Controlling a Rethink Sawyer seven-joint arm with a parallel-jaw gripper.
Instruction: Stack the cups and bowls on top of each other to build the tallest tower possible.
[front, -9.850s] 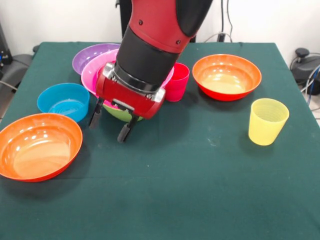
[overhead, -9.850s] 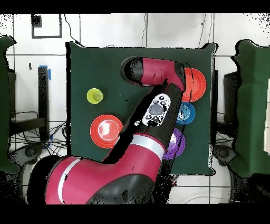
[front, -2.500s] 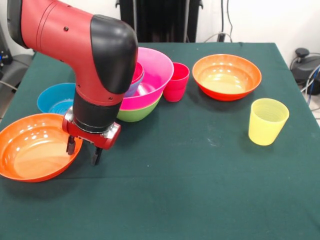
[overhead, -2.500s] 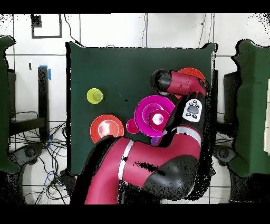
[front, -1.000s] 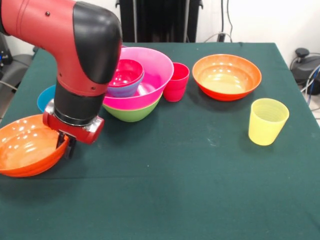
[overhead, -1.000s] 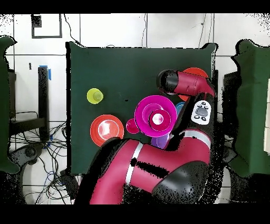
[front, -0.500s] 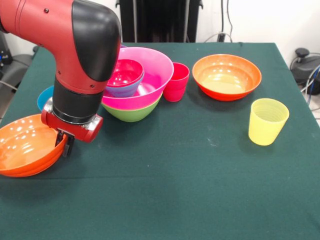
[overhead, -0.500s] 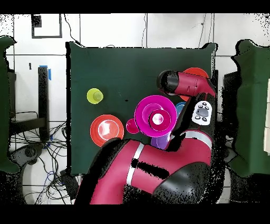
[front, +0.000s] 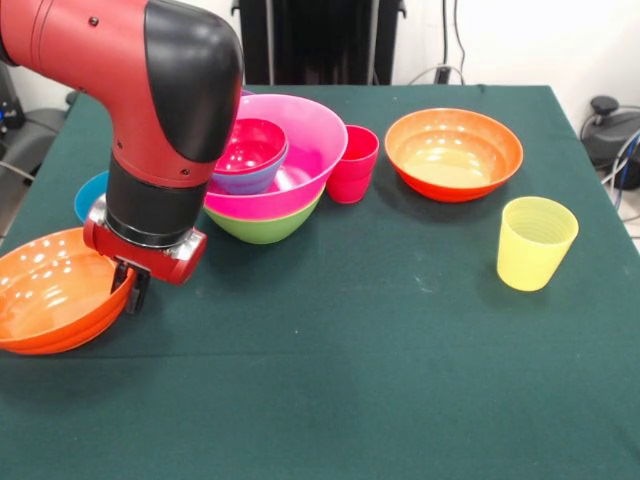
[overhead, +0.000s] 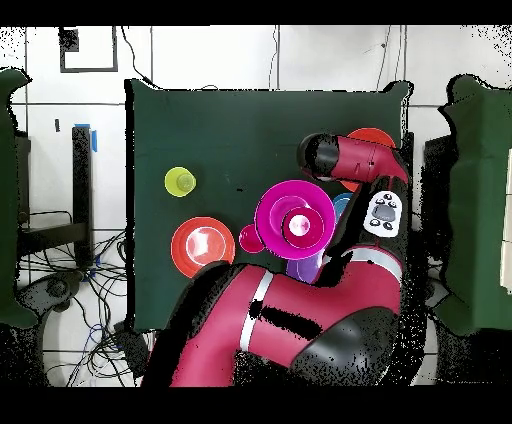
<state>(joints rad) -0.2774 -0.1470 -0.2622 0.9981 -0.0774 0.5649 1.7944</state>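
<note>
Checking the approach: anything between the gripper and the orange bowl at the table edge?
Nothing visible. In the front view the gripper is already at the near rim of the orange bowl, with no object between them. The tower stands behind and to the side, and a blue bowl sits beyond the orange one.

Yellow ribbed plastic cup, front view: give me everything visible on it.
The translucent yellow plastic cup stands upright, mouth up and empty, alone on the dark green tablecloth at the picture's right. It tapers toward its base and shows faint horizontal ribs below the rim. Nothing touches it: the wide orange plastic bowl sits apart behind it, and the overhead view shows the cup standing clear too.
</note>
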